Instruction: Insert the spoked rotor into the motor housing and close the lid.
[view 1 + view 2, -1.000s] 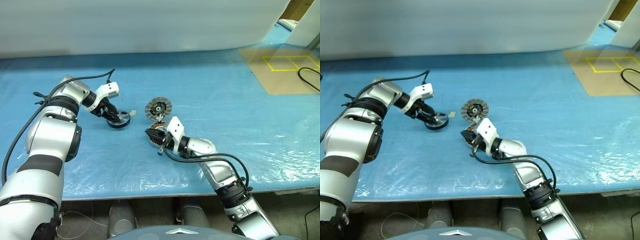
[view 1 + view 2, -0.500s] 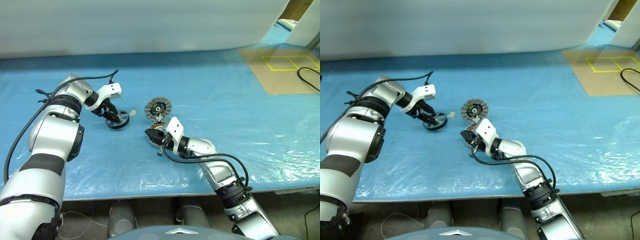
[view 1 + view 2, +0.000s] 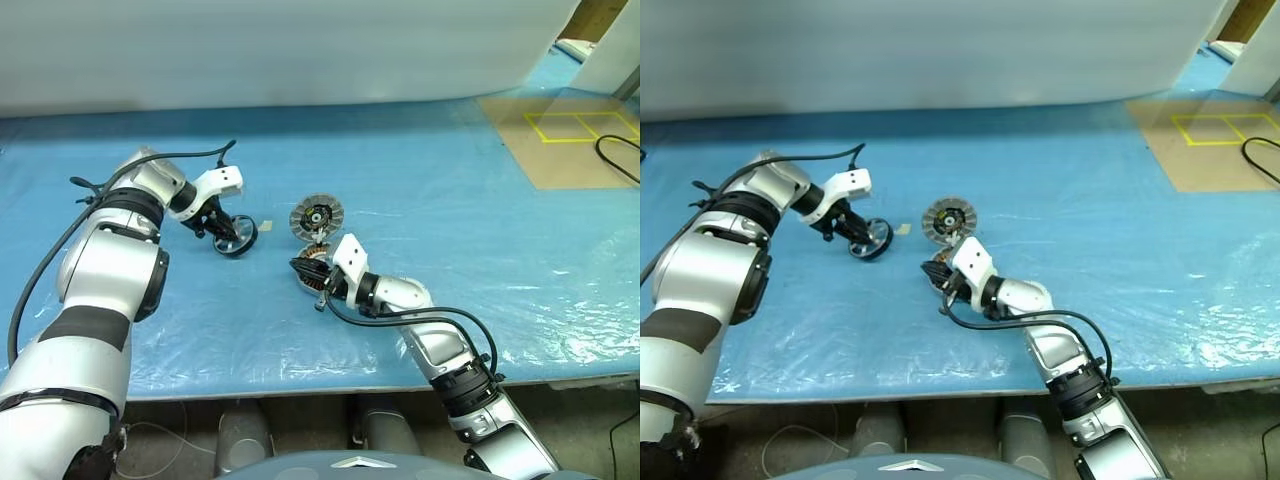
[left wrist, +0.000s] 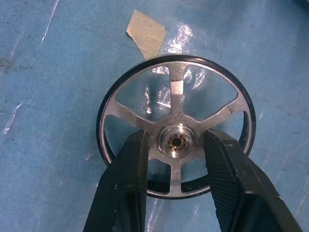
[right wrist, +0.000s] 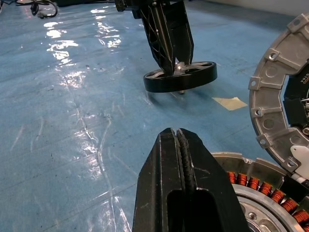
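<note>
I see the spoked rotor (image 4: 176, 140) on the left part of the blue table cover (image 3: 450, 200), pinched at its central hub by my left gripper (image 4: 175, 145); one finger sits on each side of the hub, between the spokes. In the right wrist view the rotor (image 5: 180, 76) looks tilted, one edge raised off the cover. A small tan scrap of tape (image 4: 147, 33) lies just beside it. The motor housing (image 5: 260, 193) with its copper windings sits near the middle of the table, well apart from the rotor, and my right gripper (image 5: 181, 145) is over its near edge with the fingers pressed together, holding nothing that I can see. The lid (image 3: 316, 216) lies just behind the housing, finned rim and dark centre facing up, touching or nearly touching it.
</note>
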